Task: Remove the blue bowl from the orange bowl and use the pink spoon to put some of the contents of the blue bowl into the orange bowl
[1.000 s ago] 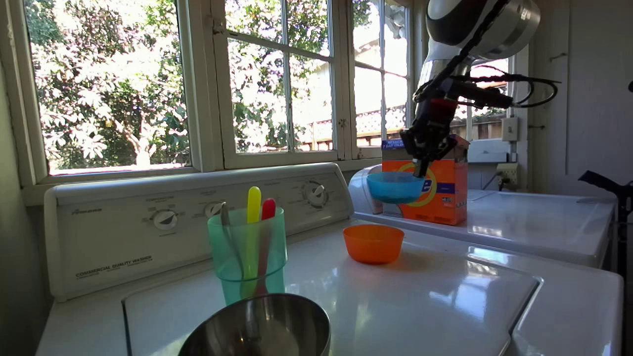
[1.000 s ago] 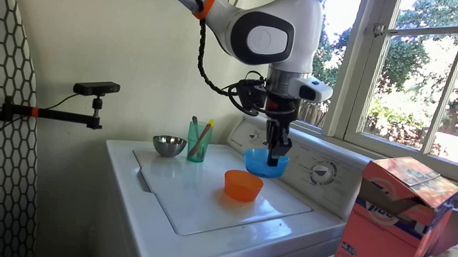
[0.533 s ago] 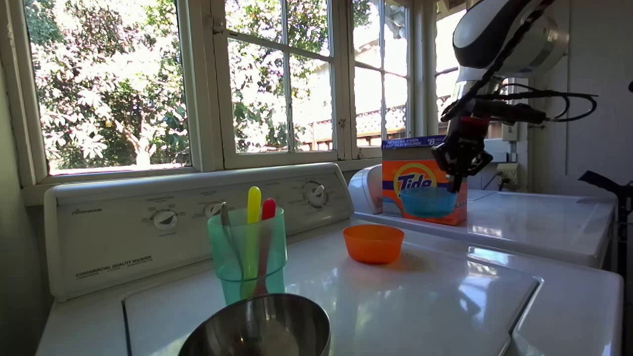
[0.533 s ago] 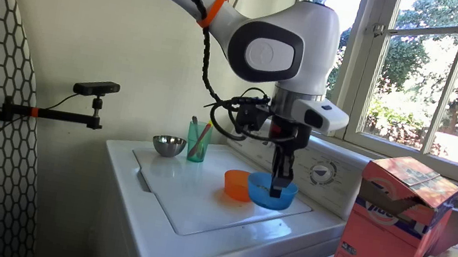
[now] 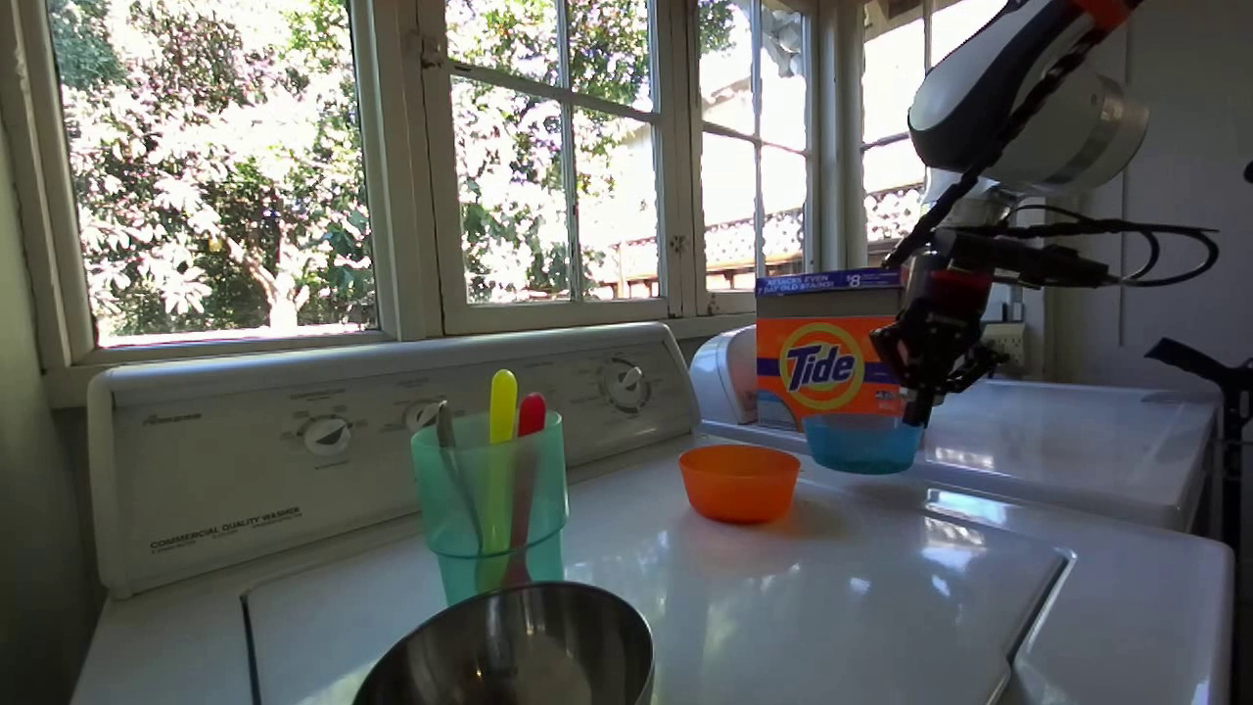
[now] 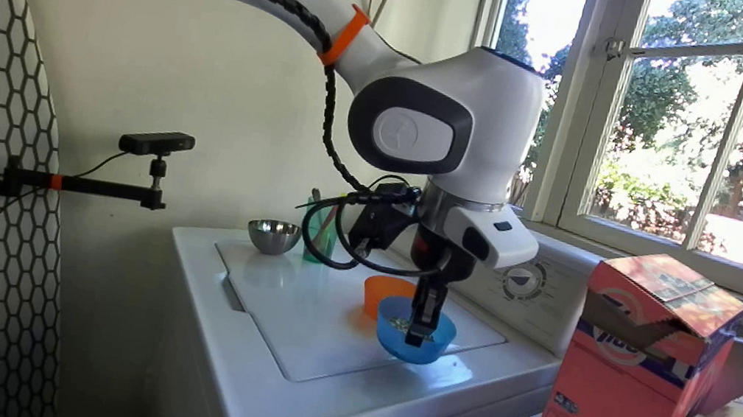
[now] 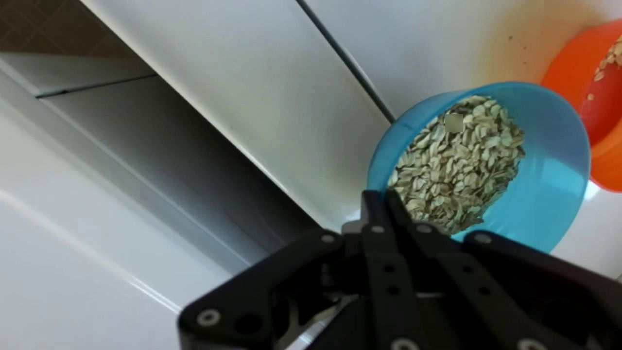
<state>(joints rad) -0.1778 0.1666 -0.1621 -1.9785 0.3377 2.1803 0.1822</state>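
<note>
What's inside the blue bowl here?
The wrist view shows pale, oat-like flakes heaped in the blue bowl, toward the side the gripper pinches. The bowl's floor beneath the heap is covered from view.

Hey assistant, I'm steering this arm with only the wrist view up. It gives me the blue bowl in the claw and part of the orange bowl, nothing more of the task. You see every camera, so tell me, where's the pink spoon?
Observer: The pink spoon stands in the green cup, as both exterior views show.

Operator: Is it alone in there?

Observer: No, a yellow utensil and a grey utensil stand in it too.

Operator: Which of my two bowls is closer to that cup?

Observer: In both exterior views, the orange bowl is nearer the cup than the blue bowl is.
</note>
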